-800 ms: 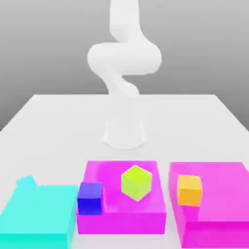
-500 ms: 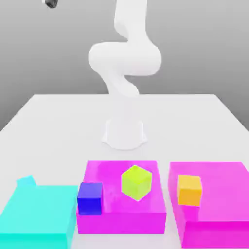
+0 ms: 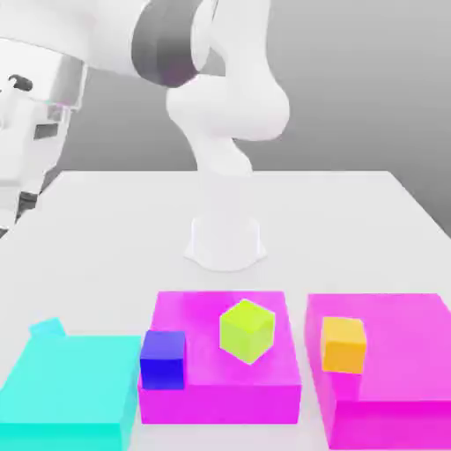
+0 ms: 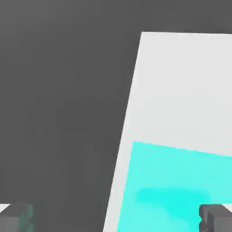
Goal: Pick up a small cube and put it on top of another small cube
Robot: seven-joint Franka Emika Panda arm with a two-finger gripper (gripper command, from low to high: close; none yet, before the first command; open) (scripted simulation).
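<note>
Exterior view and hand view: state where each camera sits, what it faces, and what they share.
Exterior view: off the arm, facing the arm's base across the table, blocks nearest; the hand hangs high at this view's left.
Hand view: on the hand, looking down past open fingertips at the table edge.
Shared: the large cyan block and the table.

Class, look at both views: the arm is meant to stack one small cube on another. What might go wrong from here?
1. The tiny cyan cube sits right against the large cyan block, so a finger of the open gripper may strike the block.
2. The blue cube stands beside that block and might get bumped.
</note>
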